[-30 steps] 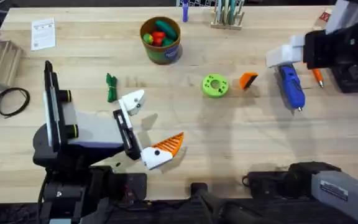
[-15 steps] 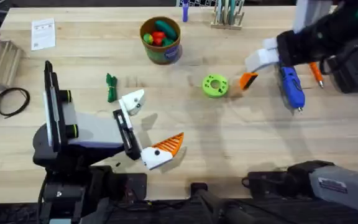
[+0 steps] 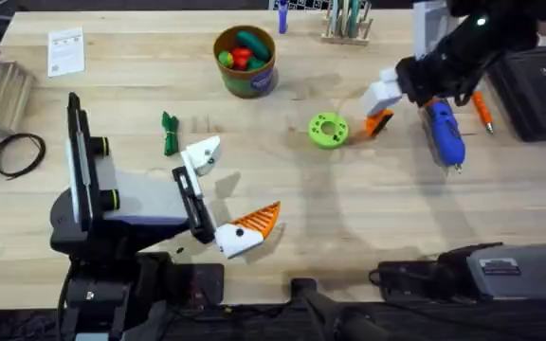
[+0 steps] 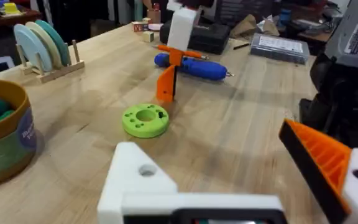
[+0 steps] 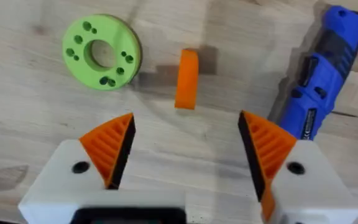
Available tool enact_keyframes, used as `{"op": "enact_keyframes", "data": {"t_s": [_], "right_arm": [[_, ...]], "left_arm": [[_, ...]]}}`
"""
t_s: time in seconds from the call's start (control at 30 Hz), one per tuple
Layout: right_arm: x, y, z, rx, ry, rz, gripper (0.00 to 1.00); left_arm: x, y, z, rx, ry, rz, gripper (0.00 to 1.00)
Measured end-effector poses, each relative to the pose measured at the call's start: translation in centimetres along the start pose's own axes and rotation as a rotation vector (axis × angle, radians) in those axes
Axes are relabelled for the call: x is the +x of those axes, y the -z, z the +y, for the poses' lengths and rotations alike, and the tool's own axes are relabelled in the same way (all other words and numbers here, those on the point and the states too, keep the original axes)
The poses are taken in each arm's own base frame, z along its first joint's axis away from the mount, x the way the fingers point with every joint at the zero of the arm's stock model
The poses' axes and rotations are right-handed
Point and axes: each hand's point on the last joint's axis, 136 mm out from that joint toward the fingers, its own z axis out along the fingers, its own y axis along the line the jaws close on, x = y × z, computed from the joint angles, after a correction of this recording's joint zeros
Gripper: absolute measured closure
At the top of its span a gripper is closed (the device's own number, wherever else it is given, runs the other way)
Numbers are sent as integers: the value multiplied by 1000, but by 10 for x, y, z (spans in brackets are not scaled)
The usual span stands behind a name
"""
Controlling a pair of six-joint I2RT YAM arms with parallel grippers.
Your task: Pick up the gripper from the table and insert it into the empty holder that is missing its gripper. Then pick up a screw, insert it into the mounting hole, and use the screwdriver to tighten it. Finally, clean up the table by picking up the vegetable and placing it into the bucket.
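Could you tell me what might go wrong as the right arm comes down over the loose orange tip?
The small orange wedge-shaped plastic gripper lies between the flat lime green ring-shaped disc and the chunky bright blue screwdriver. The open right gripper is wide, so a finger might nudge either neighbour on descent. The wedge is narrow, so an off-centre close could tip it or squeeze it out. Grasped crookedly, it may not seat in the white tipless holder on the left arm.

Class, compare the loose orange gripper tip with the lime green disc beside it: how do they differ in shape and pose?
The gripper tip is a narrow orange wedge standing on edge; the green disc is a round ring lying flat. The disc has a centre hole and small holes; the tip shows none. Both rest on the wooden table, close together but apart.
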Motion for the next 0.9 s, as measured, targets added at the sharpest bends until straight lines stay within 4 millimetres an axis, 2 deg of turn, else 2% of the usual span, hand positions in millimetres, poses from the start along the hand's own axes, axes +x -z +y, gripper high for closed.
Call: {"op": "enact_keyframes", "data": {"t_s": [0.5,0.7,0.9], "right_arm": [[-7,-50,0,-5,-11,105,10],[-12,-56,0,-6,-11,97,40],[-8,-55,0,-7,-15,111,95]], "left_arm": [[0,0,0,0,-1,0,15],[0,0,0,0,0,0,15],[0,0,0,0,-1,0,15]]}}
